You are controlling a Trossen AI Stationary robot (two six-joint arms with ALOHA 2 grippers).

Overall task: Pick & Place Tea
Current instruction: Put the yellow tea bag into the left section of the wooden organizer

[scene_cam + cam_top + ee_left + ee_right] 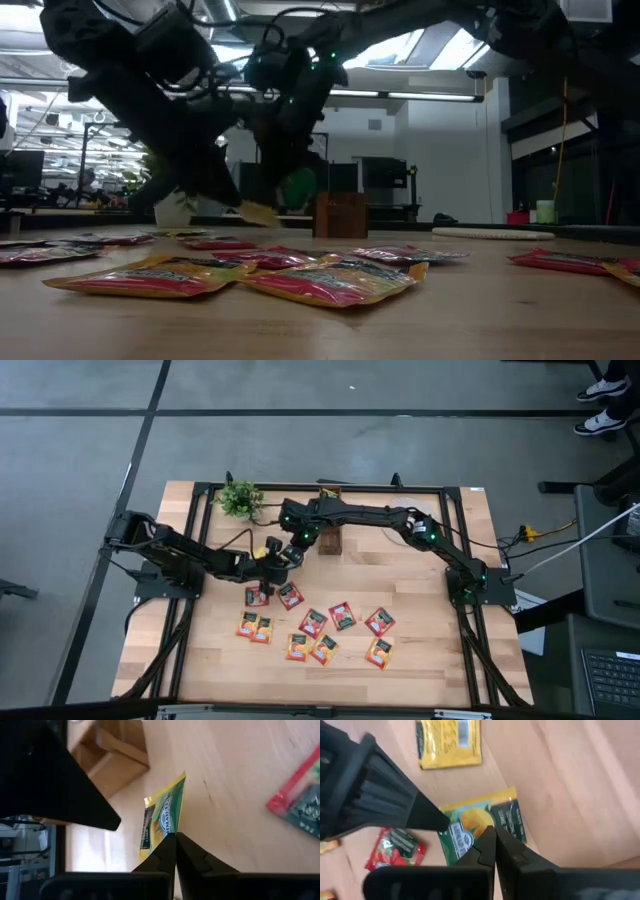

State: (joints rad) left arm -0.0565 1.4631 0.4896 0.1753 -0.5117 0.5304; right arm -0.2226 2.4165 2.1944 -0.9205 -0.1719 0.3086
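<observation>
In the high view, red and orange tea sachets (314, 623) lie scattered on the table (420, 660). In the left wrist view, the left gripper (175, 837) pinches a yellow-green sachet (162, 817). In the right wrist view, the right gripper (494, 832) pinches the same sachet.

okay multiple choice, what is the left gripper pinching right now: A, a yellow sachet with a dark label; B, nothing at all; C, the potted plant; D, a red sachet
A: in the left wrist view the left gripper has its fingertips shut on the edge of a yellow tea sachet with a dark label, raised off the wooden table.
</observation>
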